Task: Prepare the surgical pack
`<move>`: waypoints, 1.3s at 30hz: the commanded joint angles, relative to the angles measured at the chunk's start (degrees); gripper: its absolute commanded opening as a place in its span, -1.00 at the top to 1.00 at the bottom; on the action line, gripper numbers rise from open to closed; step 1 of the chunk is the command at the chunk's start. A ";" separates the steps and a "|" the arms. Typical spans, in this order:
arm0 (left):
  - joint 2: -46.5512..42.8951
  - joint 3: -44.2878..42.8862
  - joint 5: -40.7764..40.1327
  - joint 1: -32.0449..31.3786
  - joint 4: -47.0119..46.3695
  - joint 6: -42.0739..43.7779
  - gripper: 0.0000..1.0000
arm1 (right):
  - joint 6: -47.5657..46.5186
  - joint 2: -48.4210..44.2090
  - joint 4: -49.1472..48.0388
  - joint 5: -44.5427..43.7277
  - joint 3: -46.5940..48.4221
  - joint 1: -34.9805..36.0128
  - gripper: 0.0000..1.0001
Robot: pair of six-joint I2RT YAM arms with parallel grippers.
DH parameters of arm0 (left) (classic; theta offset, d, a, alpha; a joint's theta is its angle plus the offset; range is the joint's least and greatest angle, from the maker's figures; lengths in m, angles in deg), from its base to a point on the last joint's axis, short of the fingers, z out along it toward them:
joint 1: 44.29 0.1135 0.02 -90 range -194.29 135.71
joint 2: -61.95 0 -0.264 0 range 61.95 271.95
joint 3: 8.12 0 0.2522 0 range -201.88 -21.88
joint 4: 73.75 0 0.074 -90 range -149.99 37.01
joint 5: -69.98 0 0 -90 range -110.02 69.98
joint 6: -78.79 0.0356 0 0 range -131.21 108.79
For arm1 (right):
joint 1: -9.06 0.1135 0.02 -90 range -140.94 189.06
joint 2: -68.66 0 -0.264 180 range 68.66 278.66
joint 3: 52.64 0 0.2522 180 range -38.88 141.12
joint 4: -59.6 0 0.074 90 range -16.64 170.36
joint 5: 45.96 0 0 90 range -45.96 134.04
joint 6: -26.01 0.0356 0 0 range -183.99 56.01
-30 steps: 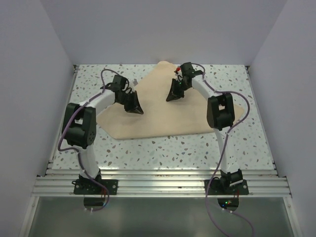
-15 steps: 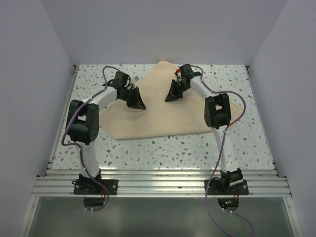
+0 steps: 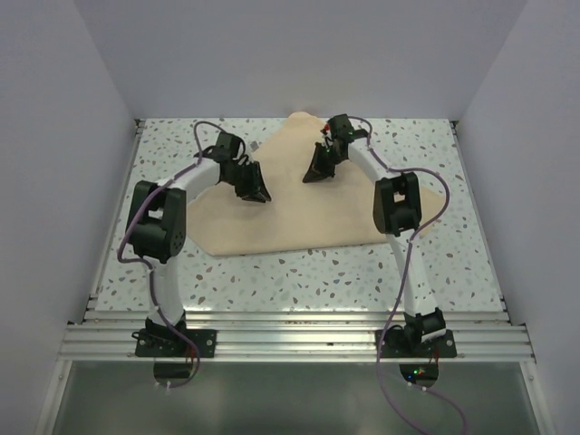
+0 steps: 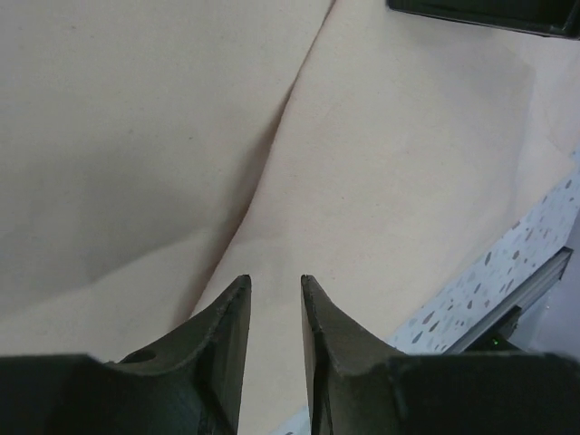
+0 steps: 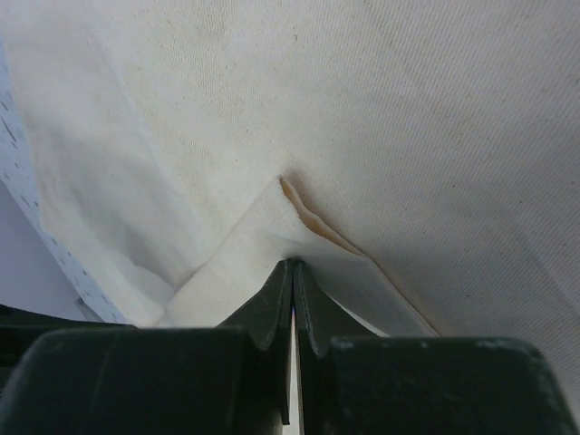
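The surgical pack shows as a large tan wrap sheet (image 3: pixel 299 217), lying folded over on the speckled table with flaps overlapping near its middle. My left gripper (image 3: pixel 258 193) hovers over the sheet's left part. In the left wrist view that gripper (image 4: pixel 275 281) is open by a narrow gap, with only the sheet (image 4: pixel 390 163) below and nothing between the fingers. My right gripper (image 3: pixel 314 176) is at the far middle of the sheet. In the right wrist view it (image 5: pixel 292 263) is shut, pinching a raised fold of the sheet (image 5: pixel 408 118) at its tips.
Speckled tabletop (image 3: pixel 299 272) surrounds the sheet, with an aluminium rail (image 3: pixel 299 340) along the near edge and white walls on three sides. The table (image 4: pixel 507 263) shows past the sheet's edge in the left wrist view, and a black part of the right arm (image 4: pixel 489 11) at its top.
The left gripper has slid toward the far middle of the sheet and its jaws have parted slightly. The right gripper has closed fully and shifted a little farther back.
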 commanded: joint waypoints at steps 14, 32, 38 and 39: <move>-14.76 1.11 -19.41 8.03 10.55 5.55 -0.37 | -0.74 -6.03 5.01 -5.97 6.46 -3.34 0.72; -23.56 14.90 -2.79 17.88 4.34 3.55 0.73 | -9.88 -30.89 7.49 -5.44 -24.18 -5.01 0.84; -21.72 14.04 -3.10 7.44 7.22 3.19 0.92 | -14.62 -38.21 15.63 -12.11 -32.91 -7.13 1.00; -21.63 14.21 -2.67 5.60 7.31 2.84 0.92 | -15.24 -39.00 17.57 -14.21 -33.36 -7.13 1.00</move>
